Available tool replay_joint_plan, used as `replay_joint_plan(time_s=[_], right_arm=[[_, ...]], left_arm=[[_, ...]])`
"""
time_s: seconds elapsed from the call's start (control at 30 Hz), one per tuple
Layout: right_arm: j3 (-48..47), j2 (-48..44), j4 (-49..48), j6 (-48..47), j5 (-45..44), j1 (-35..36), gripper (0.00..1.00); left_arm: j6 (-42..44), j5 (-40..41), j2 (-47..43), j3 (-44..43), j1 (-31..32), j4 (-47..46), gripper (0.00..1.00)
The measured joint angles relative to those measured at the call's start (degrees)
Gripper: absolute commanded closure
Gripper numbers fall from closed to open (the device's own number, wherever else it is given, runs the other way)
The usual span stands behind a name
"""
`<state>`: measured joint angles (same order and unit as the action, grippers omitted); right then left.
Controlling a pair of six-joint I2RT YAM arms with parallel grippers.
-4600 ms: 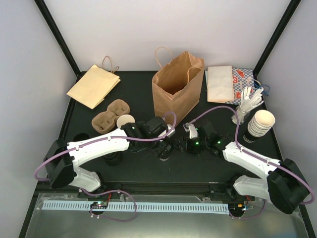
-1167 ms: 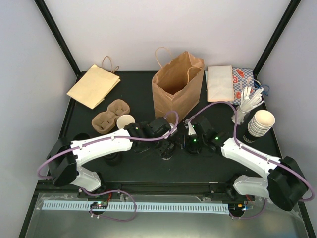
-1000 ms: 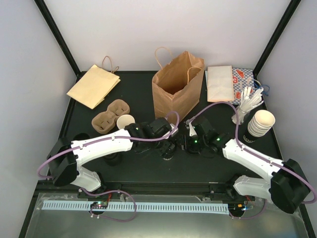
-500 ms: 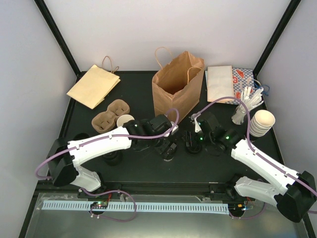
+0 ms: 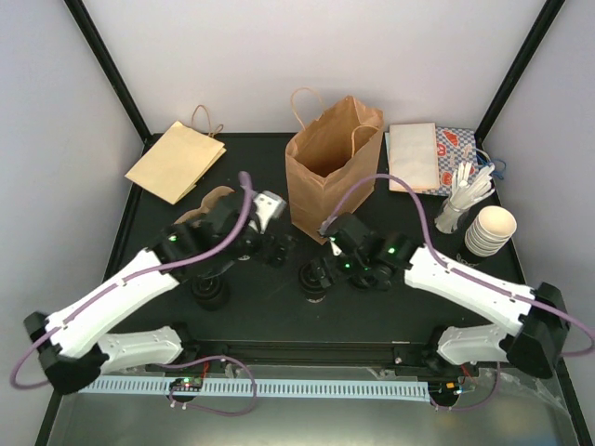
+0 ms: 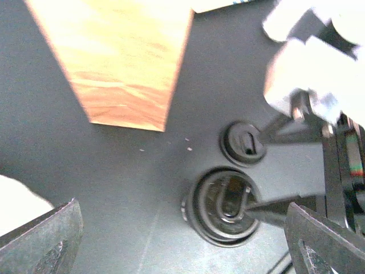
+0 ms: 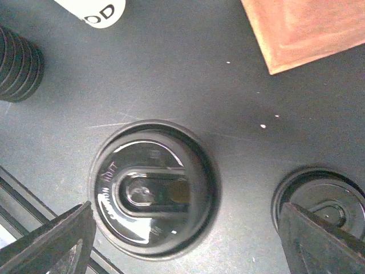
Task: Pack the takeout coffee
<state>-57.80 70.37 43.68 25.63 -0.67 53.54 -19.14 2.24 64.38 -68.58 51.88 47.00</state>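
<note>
While your left gripper and right gripper both hang with fingers spread wide and empty, the takeout coffee is the cup with the black lid under the right wrist, so centre that lid between the fingers before closing.

Your tabletop: matt black, fine-grained, few pale specks. Centre lid: black plastic, glossy, embossed lettering catching light. Second lid: same plastic, duller sheen. Takeout coffee: dark cup, black plastic lid. Upright bag: brown kraft paper, creased, matt. Flat bag: paler kraft, smooth. Cup stack: cream paper. Your arm shells: white plastic, smooth, slight gloss.
</note>
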Motion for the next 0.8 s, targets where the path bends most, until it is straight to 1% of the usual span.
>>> replay_joint_plan(time_s=[0.13, 0.2, 0.27, 0.5, 0.7, 0.8], right_arm=[[-4.63, 6.1, 2.16, -0.02, -3.21, 4.17, 0.07], [-6.62, 8.98, 3.08, -0.04, -4.28, 5.51, 0.05], [-8.22, 11.5, 3.63, -0.17, -5.11, 6.54, 0.06], [-10.21, 15.3, 5.27, -0.15, -5.51, 7.63, 0.12], [-11.06, 17.38, 6.45, 0.0, -5.95, 8.48, 0.16], [-11.89, 18.16, 7.1, 0.02, -6.8, 8.87, 0.21]], left_arm=[[-0.11, -0.44, -7.39, 2.78, -7.93, -0.17, 0.01], [0.0, -1.01, -9.25, 3.72, -10.91, 0.07, 0.01], [0.2, -1.84, -10.03, 4.46, -13.18, 0.31, 0.01], [1.55, -3.45, -10.03, 6.51, -16.13, 1.11, 0.01], [2.49, -4.09, -10.05, 7.37, -17.09, 1.29, 0.01], [2.69, -4.39, -10.05, 7.65, -17.51, 1.22, 0.01]])
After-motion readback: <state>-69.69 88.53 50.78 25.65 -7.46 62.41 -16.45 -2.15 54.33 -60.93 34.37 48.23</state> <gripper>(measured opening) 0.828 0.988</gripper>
